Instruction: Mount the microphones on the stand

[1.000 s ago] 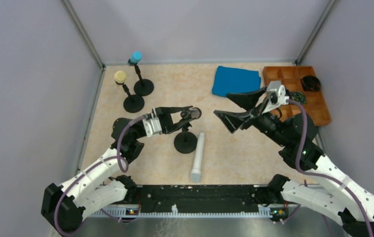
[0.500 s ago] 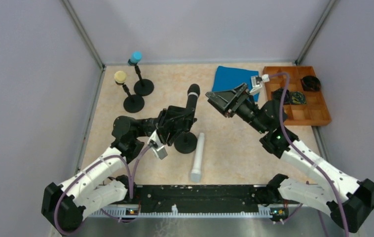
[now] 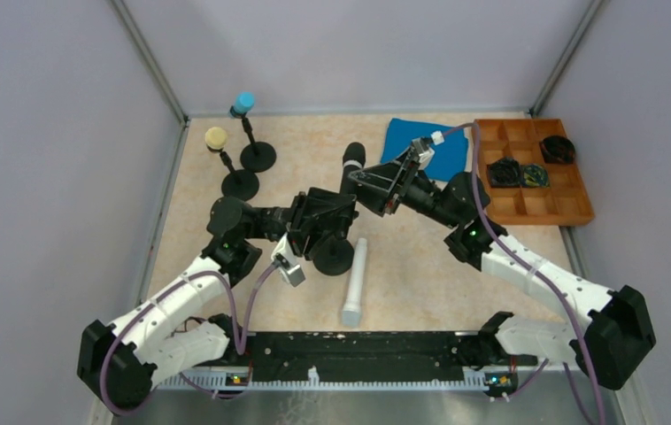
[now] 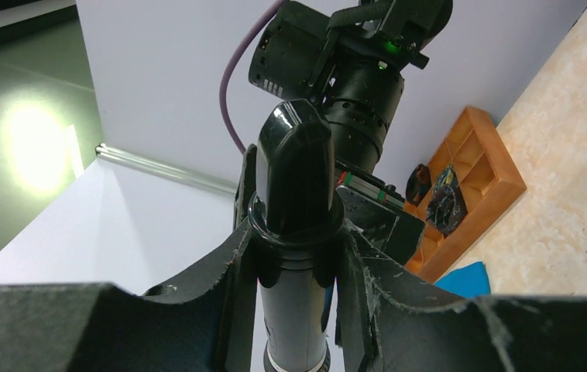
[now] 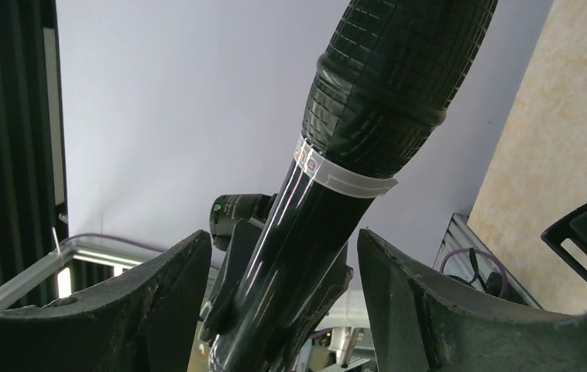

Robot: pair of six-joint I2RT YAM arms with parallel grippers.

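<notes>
Black slim tapered microphone (image 3: 350, 164) raised over the table (image 3: 403, 288), about level, head toward the back | pinched round its body by left gripper (image 4: 296, 263) | right gripper (image 5: 283, 248): jaws spread astride it, nothing gripped | squeeze to be centred below the head

Free table (image 3: 420, 266) right of white microphone (image 3: 355, 282)

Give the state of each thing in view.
Left gripper: shut on the black microphone.
Right gripper: open, fingers either side of the black microphone.
Black microphone: raised, not yet mounted.
Light blue microphone: mounted.
Cream microphone: mounted.
White microphone: lying flat, unmounted.
Near stand: empty.
</notes>
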